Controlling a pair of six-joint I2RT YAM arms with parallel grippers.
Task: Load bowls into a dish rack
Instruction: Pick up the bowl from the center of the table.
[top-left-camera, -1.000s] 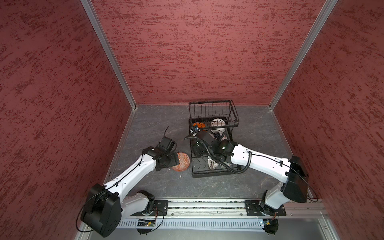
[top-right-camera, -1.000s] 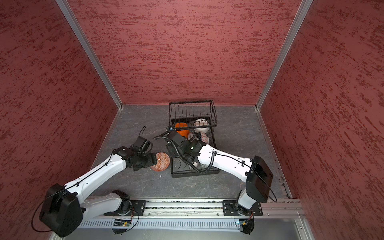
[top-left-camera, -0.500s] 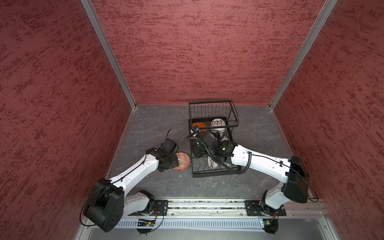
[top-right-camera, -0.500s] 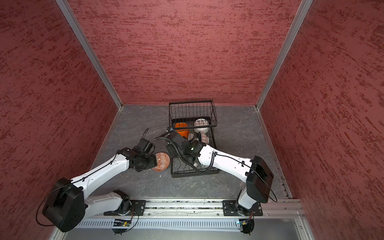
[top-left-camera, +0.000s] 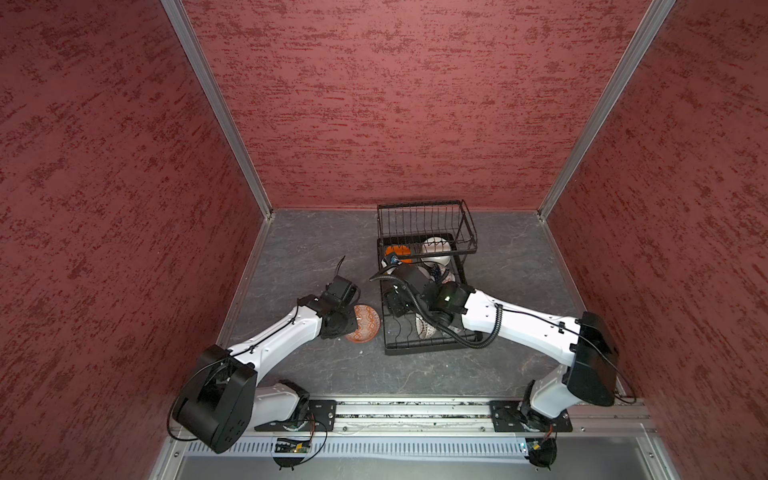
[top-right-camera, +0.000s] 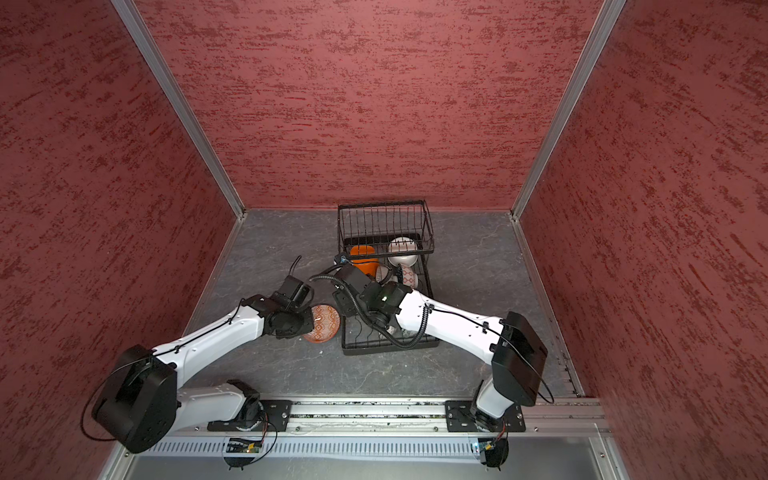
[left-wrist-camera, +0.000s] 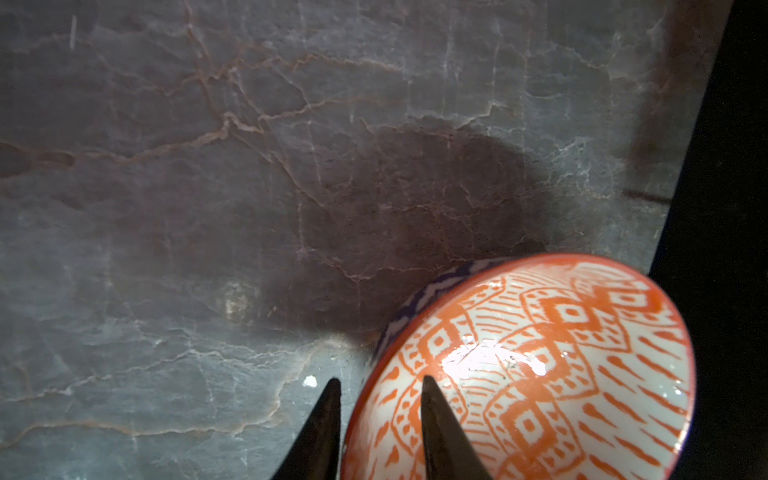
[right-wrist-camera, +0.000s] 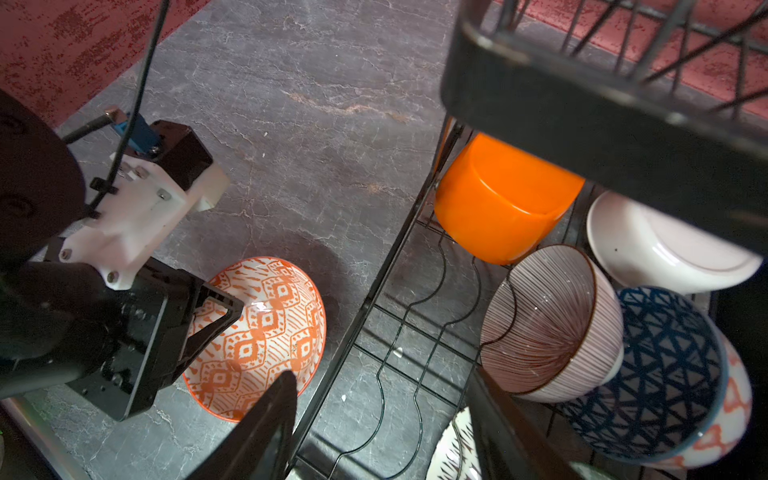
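A white bowl with an orange pattern (top-left-camera: 368, 328) (top-right-camera: 324, 328) (right-wrist-camera: 266, 328) sits on the grey floor just left of the black wire dish rack (top-left-camera: 415, 351) (top-right-camera: 386, 350). My left gripper (left-wrist-camera: 380, 386) (top-left-camera: 353, 322) is closing on that bowl's near rim (left-wrist-camera: 540, 374), one finger inside and one outside. My right gripper (right-wrist-camera: 382, 415) hangs open and empty over the rack's base wires (right-wrist-camera: 432, 316). In the rack are a plain orange bowl (right-wrist-camera: 498, 203), a white bowl (right-wrist-camera: 648, 249), a thin-striped bowl (right-wrist-camera: 548, 320) and a blue-patterned bowl (right-wrist-camera: 665, 365).
The rack's raised basket (top-left-camera: 426, 226) stands at its far end, over the orange and white bowls. Another patterned bowl (right-wrist-camera: 453, 453) lies near the rack's front. Red walls close in three sides, and the arms' base rail (top-left-camera: 395, 409) runs along the front.
The left gripper's jaws have narrowed from wide open onto the patterned bowl's rim, and the left arm has edged toward the bowl. The right arm has not moved.
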